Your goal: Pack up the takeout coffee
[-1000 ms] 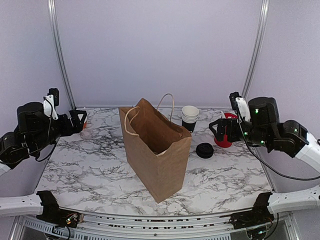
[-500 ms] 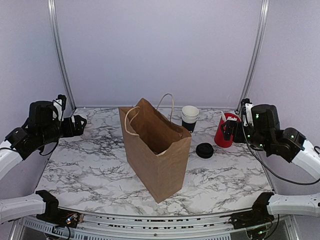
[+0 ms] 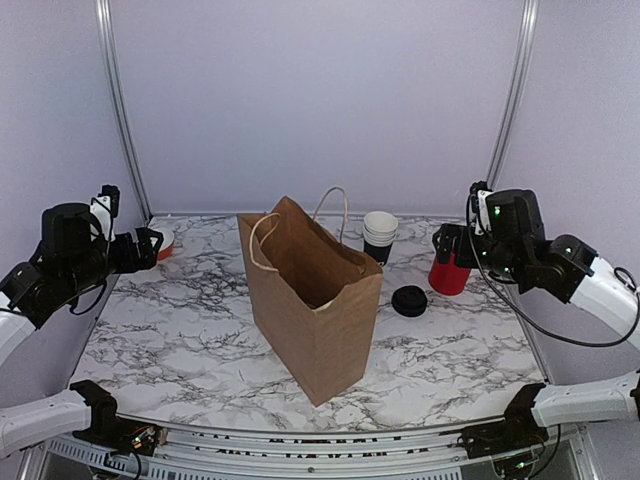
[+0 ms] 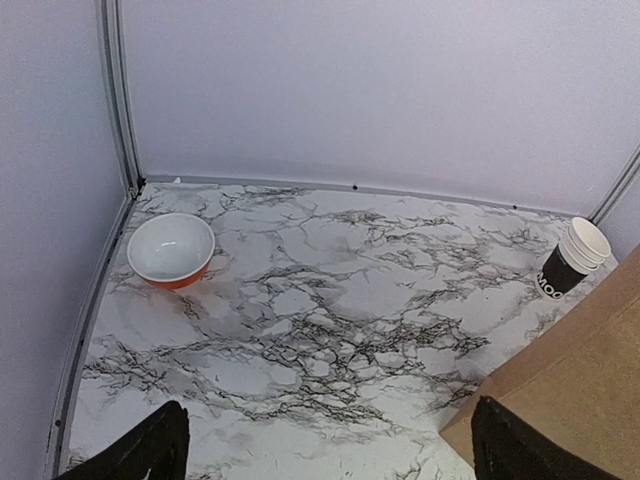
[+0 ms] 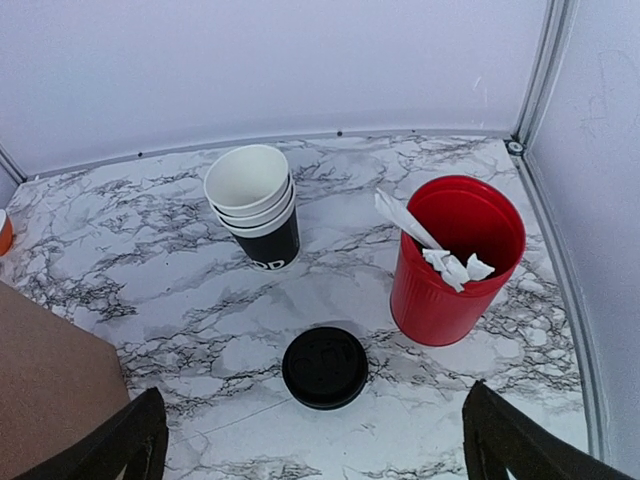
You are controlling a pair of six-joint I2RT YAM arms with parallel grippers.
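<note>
Takeout coffee cups point(image 5: 265, 238), small black paper ones with white print and smooth white insides, stand upright and nested in a short stack, so only the outer cup's black wall shows under a tier of white rims. You find the stack toward the back of the white, grey-veined marble-pattern table point(image 3: 190, 330), just behind the far right corner of the tall brown paper bag point(image 3: 315, 300). The round black plastic lid point(image 5: 325, 367) lies flat on the tabletop, apart from the cups and nearer to you, between the bag and the ribbed red cylindrical tub point(image 5: 455, 265). Its top is matte, with a raised rim and faint embossed marks that you cannot read.

The bag stands open in the middle of the table, creased at its folds, with two thin twisted paper handles above its mouth. The red tub holds some white pieces, one long and flat and the others crumpled. At the far left sits a small round bowl point(image 4: 171, 250), orange outside and glossy white inside.

Your left gripper point(image 4: 328, 425) hangs over the left side of the table with its black fingers spread wide and nothing between them. Your right gripper point(image 5: 318, 435) hovers above the lid and tub, likewise spread wide and gripping nothing.
</note>
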